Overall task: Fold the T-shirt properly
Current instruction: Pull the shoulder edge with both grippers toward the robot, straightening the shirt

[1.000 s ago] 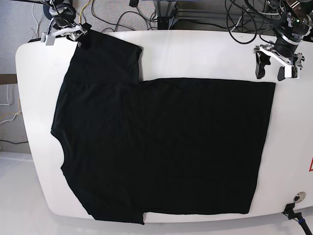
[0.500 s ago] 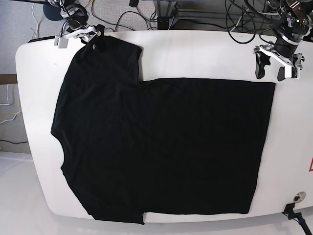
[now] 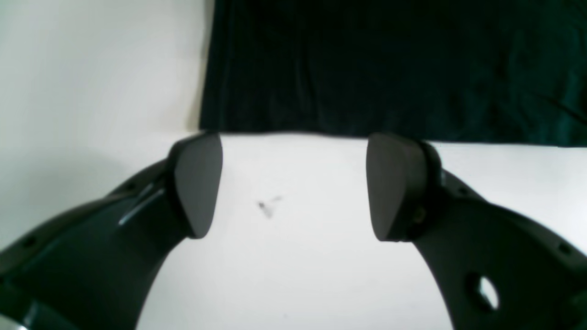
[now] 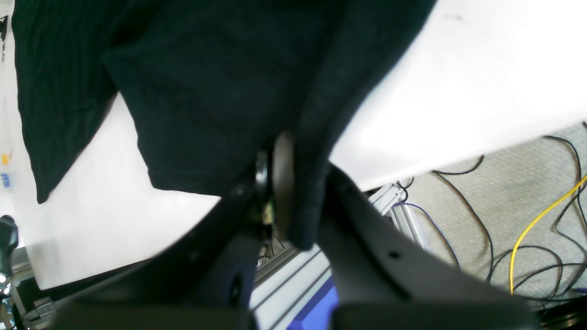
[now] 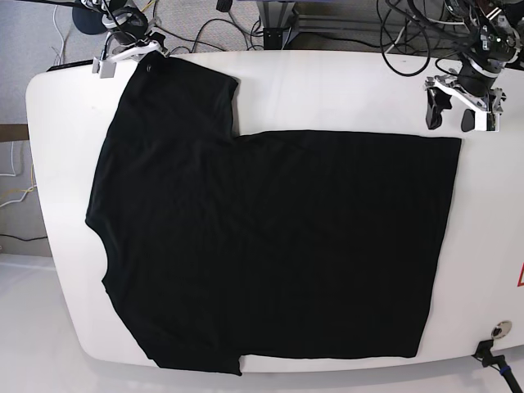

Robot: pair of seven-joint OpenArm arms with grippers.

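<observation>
The black T-shirt [image 5: 270,237] lies flat on the white table [image 5: 344,90], collar side to the left and hem to the right. My right gripper [image 5: 150,51] is at the far left sleeve corner, shut on the sleeve's edge. In the right wrist view the T-shirt [image 4: 206,91] hangs in folds from the right gripper [image 4: 286,183], its cloth pinched between the fingers. My left gripper [image 5: 450,115] hovers just beyond the far hem corner, open and empty. In the left wrist view its pads [image 3: 197,183] stand wide apart over bare table, the T-shirt [image 3: 390,68] hem just ahead.
Cables [image 5: 409,41] and a metal frame [image 5: 278,24] lie on the floor behind the table's far edge. A small round fitting [image 5: 499,329] and a red mark [image 5: 520,276] sit near the right edge. In the right wrist view, a yellow cable [image 4: 536,224] runs over the floor.
My right gripper has closed on the far sleeve corner and shifted slightly back towards the table edge. My left gripper has stayed beyond the hem, still open.
</observation>
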